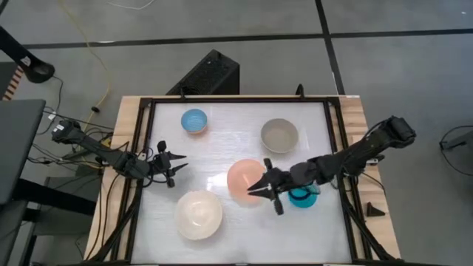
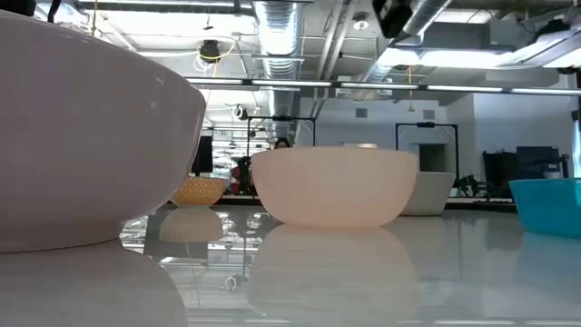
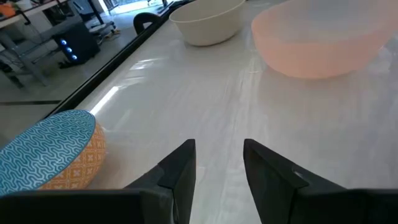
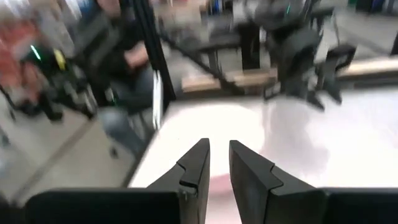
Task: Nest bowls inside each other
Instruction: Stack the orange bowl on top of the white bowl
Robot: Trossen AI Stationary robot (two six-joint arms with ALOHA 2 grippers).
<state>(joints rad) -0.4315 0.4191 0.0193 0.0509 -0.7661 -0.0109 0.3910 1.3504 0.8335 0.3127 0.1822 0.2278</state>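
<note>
Five bowls rest on their bases on the white table. The salmon-pink bowl (image 1: 244,179) is in the middle. The cream-white bowl (image 1: 198,214) is near the front and the grey-beige bowl (image 1: 278,134) is at the back, right of centre. The light blue bowl (image 1: 194,120), orange outside, is at the far left. The teal bowl (image 1: 303,197) lies partly under my right arm. My right gripper (image 1: 256,189) hovers above the pink bowl's right rim, its fingers (image 4: 198,163) a narrow gap apart, with nothing between them. My left gripper (image 1: 177,165) waits open at the table's left.
A black frame (image 1: 236,99) runs around the white table top. A black box (image 1: 209,74) stands on the floor beyond the far edge. Bare table lies between the blue and grey-beige bowls and along the front right.
</note>
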